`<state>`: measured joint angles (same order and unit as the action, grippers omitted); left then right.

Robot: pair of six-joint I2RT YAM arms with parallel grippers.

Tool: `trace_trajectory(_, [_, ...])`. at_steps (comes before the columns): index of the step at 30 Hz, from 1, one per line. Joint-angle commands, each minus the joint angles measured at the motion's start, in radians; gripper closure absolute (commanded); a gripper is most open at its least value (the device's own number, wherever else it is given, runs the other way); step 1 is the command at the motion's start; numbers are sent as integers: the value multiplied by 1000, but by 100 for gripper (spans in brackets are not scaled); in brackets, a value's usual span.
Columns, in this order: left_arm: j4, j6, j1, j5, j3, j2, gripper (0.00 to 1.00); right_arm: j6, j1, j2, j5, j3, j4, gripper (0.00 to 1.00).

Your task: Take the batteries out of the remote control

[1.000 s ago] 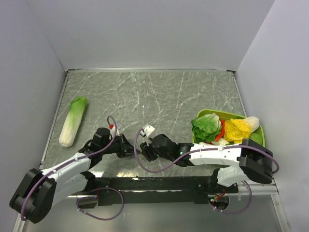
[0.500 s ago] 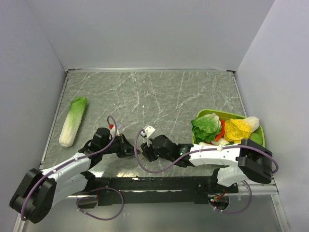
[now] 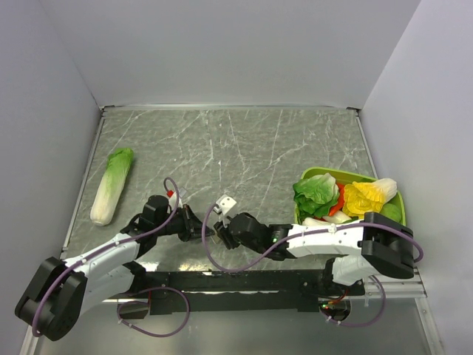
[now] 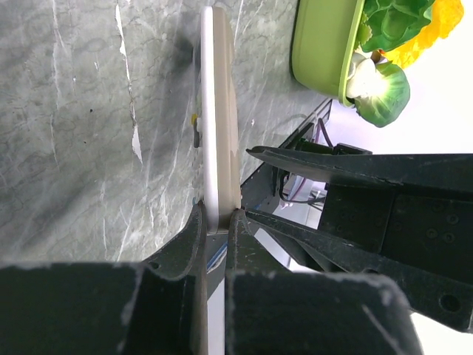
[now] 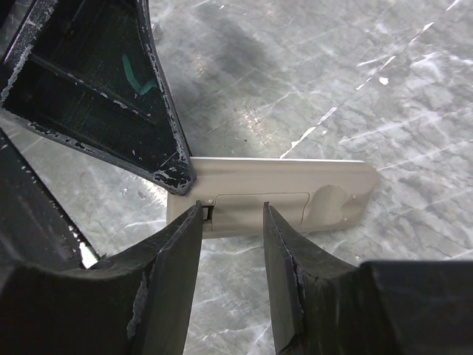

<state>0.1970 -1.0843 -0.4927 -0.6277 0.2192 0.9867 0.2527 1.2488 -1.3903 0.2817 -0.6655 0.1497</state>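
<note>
Honestly, the remote control (image 4: 219, 126) looks like light, stiff, slick plastic. The left gripper (image 4: 216, 222) pinches one end, standing it on edge at the table's (image 3: 259, 148) 6 o'clock. The right gripper (image 5: 233, 218) is narrowly parted and empty, tips at the battery door (image 5: 259, 209). No batteries showing. I'd grip the long edges.

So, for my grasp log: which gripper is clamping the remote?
The left gripper: its jaws pinch one end of the remote control; the right gripper has jaws apart at its grey-tan back.
</note>
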Motion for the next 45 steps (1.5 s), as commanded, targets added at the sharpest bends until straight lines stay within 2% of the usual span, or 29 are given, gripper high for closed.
trace_trajectory(1, [33,-3,-6,-49,14,6,99,-20,23,-18,105,7,16,55])
trace_trajectory(9, [41,-8,-4,-61,12,6,99,-59,67,-26,177,27,67,55])
trace_trajectory(23, [32,1,-6,-69,22,13,99,-35,86,-46,234,15,13,56])
trace_trajectory(45, [30,6,-6,-76,25,23,99,-78,158,-142,442,-83,-67,57])
